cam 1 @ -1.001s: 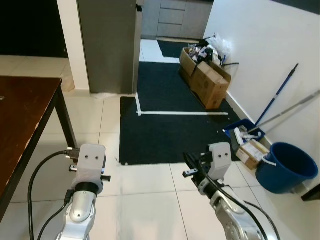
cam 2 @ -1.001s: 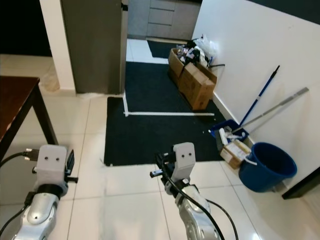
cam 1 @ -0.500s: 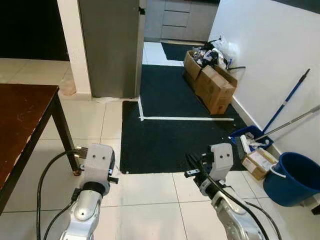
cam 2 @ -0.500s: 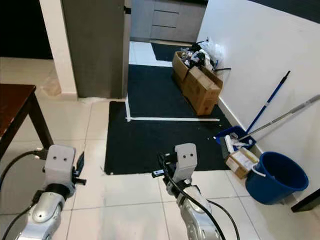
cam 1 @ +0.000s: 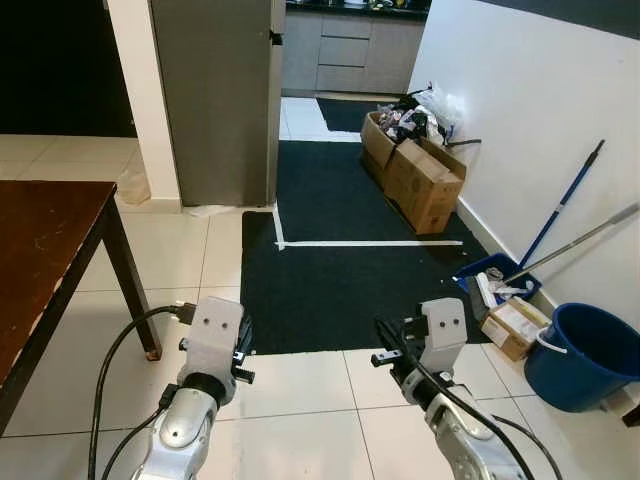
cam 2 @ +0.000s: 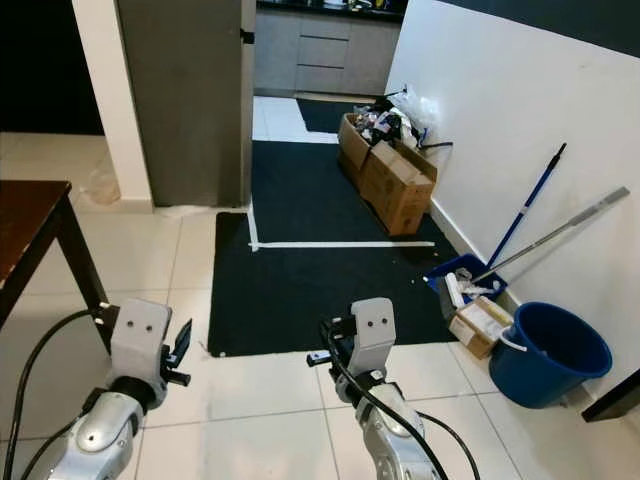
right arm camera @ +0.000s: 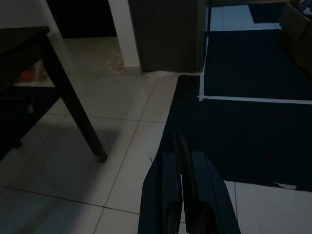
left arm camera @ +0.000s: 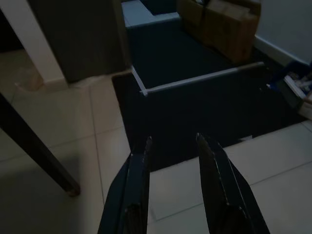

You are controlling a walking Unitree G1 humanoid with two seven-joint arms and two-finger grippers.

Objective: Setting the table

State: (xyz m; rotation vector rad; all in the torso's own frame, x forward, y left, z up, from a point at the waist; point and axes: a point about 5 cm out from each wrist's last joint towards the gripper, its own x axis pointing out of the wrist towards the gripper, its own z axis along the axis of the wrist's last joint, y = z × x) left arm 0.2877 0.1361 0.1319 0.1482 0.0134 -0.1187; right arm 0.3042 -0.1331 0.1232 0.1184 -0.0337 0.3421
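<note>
Two empty grippers, left gripper point(left arm camera: 173, 146) parted, right gripper point(right arm camera: 179, 146) pressed together, hover lower-frame beside the stiff wooden counter point(cam 1: 40, 235).

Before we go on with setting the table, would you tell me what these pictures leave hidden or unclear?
- The wooden table: cut off by the left edge of the head views, so whatever is on most of its top is unseen.
- The cardboard boxes: contents too small and jumbled to identify.
- The blue bucket: its inside is not visible from this angle.
- Wrist views: very dark, floor detail dim but visible.
</note>
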